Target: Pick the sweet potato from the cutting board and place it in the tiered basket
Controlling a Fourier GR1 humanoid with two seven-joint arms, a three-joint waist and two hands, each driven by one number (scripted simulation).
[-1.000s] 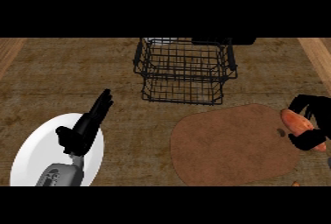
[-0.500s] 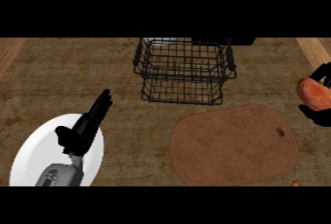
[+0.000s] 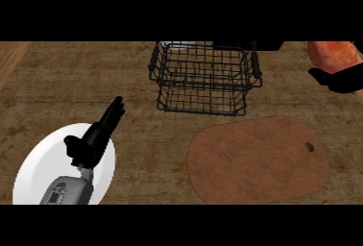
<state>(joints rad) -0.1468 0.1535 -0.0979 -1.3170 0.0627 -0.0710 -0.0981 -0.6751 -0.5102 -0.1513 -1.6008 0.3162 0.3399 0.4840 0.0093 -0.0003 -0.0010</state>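
Sweet potato (image 3: 334, 54) held aloft at upper right, right hand (image 3: 343, 79) fingers curled beneath it, beside tiered basket (image 3: 204, 77); cutting board (image 3: 259, 161) bare; left hand (image 3: 96, 137) fingers straight over plate (image 3: 42, 166).

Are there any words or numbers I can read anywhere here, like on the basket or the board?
None: no word, number, label or sign shows anywhere.
The cutting board is plain brown with only a small dark hole.
The tiered basket is bare black wire.
The plate is plain white.
The sweet potato, held by the right hand, bears no marks.
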